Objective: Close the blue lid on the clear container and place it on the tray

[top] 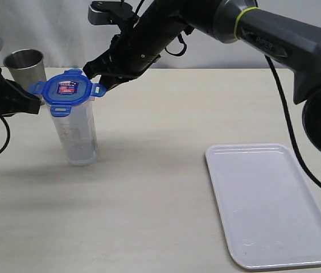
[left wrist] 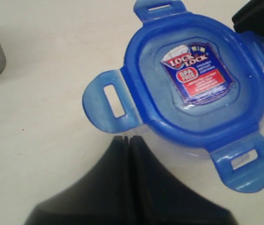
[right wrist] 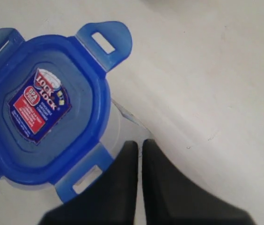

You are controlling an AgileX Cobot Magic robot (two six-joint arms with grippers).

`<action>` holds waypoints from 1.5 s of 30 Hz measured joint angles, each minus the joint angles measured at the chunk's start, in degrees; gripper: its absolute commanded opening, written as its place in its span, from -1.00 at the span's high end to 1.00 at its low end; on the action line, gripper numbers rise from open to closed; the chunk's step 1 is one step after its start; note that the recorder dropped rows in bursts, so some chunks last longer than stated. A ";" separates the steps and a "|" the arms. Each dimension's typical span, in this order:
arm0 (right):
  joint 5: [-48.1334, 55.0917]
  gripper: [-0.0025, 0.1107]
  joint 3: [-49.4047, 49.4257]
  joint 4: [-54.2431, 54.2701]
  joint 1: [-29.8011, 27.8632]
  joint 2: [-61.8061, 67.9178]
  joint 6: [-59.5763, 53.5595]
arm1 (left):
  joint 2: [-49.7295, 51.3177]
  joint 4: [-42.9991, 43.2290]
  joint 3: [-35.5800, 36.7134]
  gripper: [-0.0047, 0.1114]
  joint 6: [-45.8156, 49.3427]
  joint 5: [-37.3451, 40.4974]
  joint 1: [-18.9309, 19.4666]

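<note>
Blue lid (top: 66, 89) sat on top of the clear container (top: 79, 136), sticker (left wrist: 196, 72) facing up, w/ all four tabs flared outward, not folded down the sides. Clear container stood upright on the desk (top: 149, 182), over on the left part, w/ a steel cup (top: 25, 61) just behind it. L pincer (left wrist: 126, 139) had its fingers pressed together w/ nothing btwn them, tips just beside the lid's rim btwn two tabs; couldn't tell if they touched it. R pincer (right wrist: 139, 143) was at the opposite side of the lid, fingers drawn to a hairline slit, gripping nothing, tips close by the container's wall next to one tab. White tray (top: 271, 205) lay flat on the desk at the right front, well apart from container & lid.
</note>
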 measured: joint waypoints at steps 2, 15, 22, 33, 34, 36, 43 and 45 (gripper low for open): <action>0.00 0.89 0.00 0.00 0.00 0.00 -0.11 | 0.00 0.00 0.00 0.92 0.00 0.26 0.00; 1.12 0.89 0.00 -1.04 0.00 0.00 -0.11 | 0.00 0.00 0.00 0.92 0.00 0.78 0.00; -0.78 0.89 0.00 -4.67 0.00 -1.84 1.38 | 0.00 0.00 0.00 0.92 0.00 0.78 0.00; -7.61 0.89 0.00 -1.95 5.41 -5.51 2.05 | -0.28 0.00 0.00 0.92 0.00 0.78 0.00; -8.04 0.89 0.00 -1.87 6.26 -5.16 1.67 | -0.72 0.00 0.00 0.92 0.00 0.78 0.00; -9.80 0.89 0.00 -1.32 7.95 -3.65 1.30 | -1.85 0.43 0.00 0.92 0.00 0.67 0.00; -11.32 0.89 -0.13 0.28 8.11 0.24 1.76 | -2.91 1.07 0.00 0.92 -1.74 -1.03 0.00; -11.32 0.89 -0.51 0.68 8.11 0.56 2.04 | -2.91 1.19 0.00 0.92 -2.76 -1.94 0.00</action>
